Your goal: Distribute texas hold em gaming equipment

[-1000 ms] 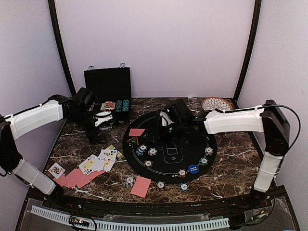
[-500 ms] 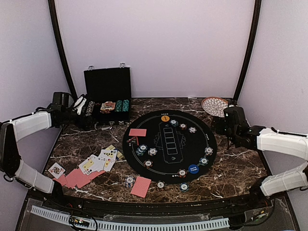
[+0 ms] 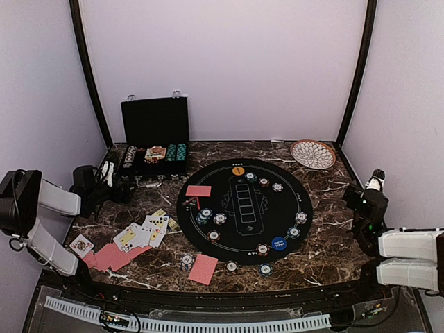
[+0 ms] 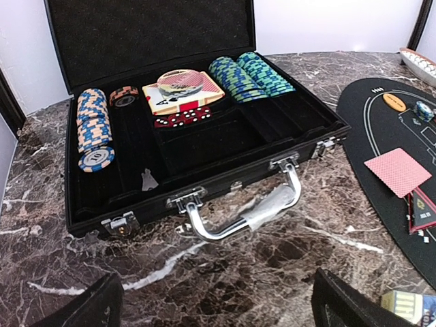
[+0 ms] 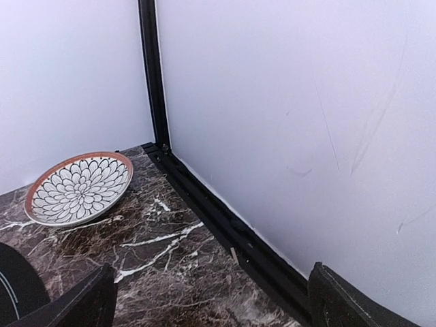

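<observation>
- Top external view: my left gripper (image 3: 111, 182) sits at the left edge of the table, jaws spread wide and holding nothing. It points at the open black case (image 3: 155, 154) just ahead of it.
- Left wrist view: between my left fingertips (image 4: 92, 308) I look straight at the case's metal handle (image 4: 238, 216). Its long axis runs across the view, tilted slightly up to the right, so it lies roughly along the line between my two fingers, not across it.
- Beyond the handle, inside the case, are the chip stacks: a blue-and-orange stack (image 4: 94, 129) on the left and green-and-blue rows (image 4: 248, 75) on the right. They lie on their sides with their long axes running away from me.
- The loose cards (image 3: 139, 236) are fanned on the marble near my left arm's base, to the left of the round black mat (image 3: 243, 229). I judge that arm the nearer one for both the cards and the case.
- My right gripper (image 3: 374, 184) is also fully open and empty. It faces the back right corner, with only the patterned plate (image 5: 78, 187) and wall ahead.
- The chips on the mat's right rim (image 3: 300, 217) lie to the right gripper's left, well apart from it, so I judge it must turn inward first.
</observation>
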Tool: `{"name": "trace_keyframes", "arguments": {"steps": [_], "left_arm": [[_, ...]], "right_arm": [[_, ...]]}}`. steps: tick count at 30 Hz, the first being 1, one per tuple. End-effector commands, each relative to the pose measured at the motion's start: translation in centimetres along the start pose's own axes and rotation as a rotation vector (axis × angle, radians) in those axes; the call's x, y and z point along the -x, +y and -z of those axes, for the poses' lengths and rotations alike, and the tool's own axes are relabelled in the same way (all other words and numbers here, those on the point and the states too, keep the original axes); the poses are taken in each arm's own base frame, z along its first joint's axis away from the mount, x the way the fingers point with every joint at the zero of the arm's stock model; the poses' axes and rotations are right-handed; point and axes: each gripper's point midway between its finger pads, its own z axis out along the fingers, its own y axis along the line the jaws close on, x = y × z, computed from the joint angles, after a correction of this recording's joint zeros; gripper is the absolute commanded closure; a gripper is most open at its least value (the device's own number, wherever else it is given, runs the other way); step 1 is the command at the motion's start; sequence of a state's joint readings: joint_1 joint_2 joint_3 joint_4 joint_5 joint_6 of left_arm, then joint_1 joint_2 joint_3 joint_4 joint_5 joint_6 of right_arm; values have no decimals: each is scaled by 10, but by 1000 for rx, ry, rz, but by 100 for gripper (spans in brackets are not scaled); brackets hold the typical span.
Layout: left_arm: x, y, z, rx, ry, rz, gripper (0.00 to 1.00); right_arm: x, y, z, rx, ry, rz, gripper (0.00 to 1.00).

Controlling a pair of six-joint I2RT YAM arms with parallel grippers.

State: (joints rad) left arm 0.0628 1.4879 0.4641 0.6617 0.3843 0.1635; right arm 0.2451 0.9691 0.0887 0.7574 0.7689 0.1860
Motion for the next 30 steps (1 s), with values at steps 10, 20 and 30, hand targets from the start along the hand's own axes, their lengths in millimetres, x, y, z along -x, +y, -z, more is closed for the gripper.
{"name": "trace_keyframes", "arguments": {"steps": [10, 20, 30], "left_arm": [[23, 7, 39, 145, -352, -65, 1], [22, 12, 27, 138, -301, -46, 1], [23, 13, 27, 147, -309, -47, 1]], "right_arm": [[16, 58, -45, 239, -147, 108, 1], [3, 57, -78, 283, -6, 52, 1], [-3, 60, -66, 337, -39, 62, 1]]}}
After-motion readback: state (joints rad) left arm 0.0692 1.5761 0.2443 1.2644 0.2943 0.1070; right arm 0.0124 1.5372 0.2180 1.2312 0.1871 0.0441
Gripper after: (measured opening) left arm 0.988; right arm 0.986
